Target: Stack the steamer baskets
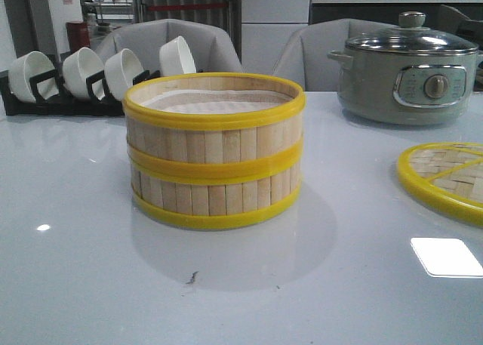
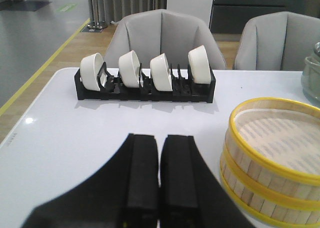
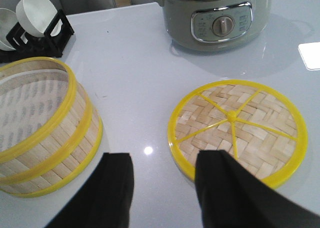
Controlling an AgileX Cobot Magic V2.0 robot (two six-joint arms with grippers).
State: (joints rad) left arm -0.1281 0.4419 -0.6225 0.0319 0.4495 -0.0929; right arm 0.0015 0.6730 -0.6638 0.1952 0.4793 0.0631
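Far left, at the back of the white table (image 1: 75, 284): a black dish rack (image 1: 45, 96) carrying four white bowls (image 1: 83, 72), each standing on edge in its own slot. Grey chairs (image 1: 162, 39) stand behind the table.

Left gripper (image 2: 159, 178): visible in the left wrist view only. The two black fingers (image 2: 142, 173) lie side by side with no more than a hairline seam between them. Nothing is gripped. The gripper sits above bare table, with the rack beyond it and the baskets off to one side.

Centre: the two steamer baskets (image 1: 213, 152) are stacked, one on top of the other, upright and aligned. The lower rim of the upper basket meets the upper rim of the lower basket, forming a yellow band at mid-height. A white paper liner (image 1: 215, 101) is visible inside the upper basket. The lower basket's interior is hidden. Neither gripper touches the stack.

Right gripper (image 3: 162, 188): visible in the right wrist view only. The fingers (image 3: 117, 188) are spread wide apart and hold nothing. One finger overlaps the lid's rim in the view; contact cannot be confirmed.

Right: a flat woven bamboo lid (image 1: 449, 177) with yellow rim lies on the table, well apart from the stack. Behind it stands a grey electric pot (image 1: 407, 77) with a glass lid (image 1: 411, 39) fitted.
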